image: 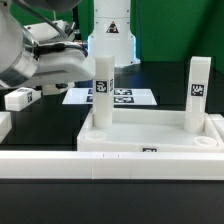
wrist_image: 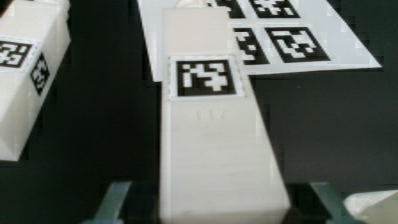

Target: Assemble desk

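Observation:
The desk top (image: 150, 143), a white tray, lies at the front with one leg (image: 198, 92) standing in its right rear corner. A second tagged leg (image: 102, 85) stands upright in the tray's left rear corner. My arm (image: 45, 60) reaches in from the exterior view's left. In the wrist view another leg (wrist_image: 210, 120) runs straight out from between my fingers (wrist_image: 121, 200), and my gripper (wrist_image: 224, 198) is shut on its near end. A loose leg (image: 20, 97) (wrist_image: 27, 85) lies on the table.
The marker board (image: 125, 97) (wrist_image: 294, 40) lies flat behind the tray, past the held leg's far end. A long low white rail (image: 100, 166) runs along the front. Another white part (image: 4, 125) sits at the exterior view's left edge.

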Controlling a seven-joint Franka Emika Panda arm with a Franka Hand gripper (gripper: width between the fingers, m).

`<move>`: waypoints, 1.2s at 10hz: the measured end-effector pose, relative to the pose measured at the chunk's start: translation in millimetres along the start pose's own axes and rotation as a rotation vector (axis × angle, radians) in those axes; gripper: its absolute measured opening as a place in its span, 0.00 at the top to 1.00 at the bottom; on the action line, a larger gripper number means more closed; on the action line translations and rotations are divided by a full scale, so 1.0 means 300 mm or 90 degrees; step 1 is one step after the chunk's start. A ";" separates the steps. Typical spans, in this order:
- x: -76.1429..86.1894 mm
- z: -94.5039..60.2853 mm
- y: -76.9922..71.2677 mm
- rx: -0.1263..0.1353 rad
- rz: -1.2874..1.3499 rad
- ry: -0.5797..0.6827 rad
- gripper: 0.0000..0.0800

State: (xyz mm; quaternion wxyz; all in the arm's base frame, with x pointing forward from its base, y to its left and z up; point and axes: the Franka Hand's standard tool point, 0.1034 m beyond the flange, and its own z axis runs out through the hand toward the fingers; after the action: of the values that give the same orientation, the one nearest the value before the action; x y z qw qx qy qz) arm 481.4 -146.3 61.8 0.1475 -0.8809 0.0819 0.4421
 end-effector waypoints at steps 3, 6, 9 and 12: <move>-0.016 -0.144 -0.050 -0.027 -0.027 0.130 0.64; -0.006 -0.238 -0.059 -0.042 -0.035 0.229 0.64; 0.004 -0.265 -0.048 -0.055 -0.029 0.362 0.64; 0.006 -0.413 -0.117 -0.080 -0.044 0.498 0.64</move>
State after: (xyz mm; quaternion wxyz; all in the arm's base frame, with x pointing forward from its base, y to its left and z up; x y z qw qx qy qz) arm 585.7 -154.3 136.9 0.0656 -0.9924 0.0748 0.0720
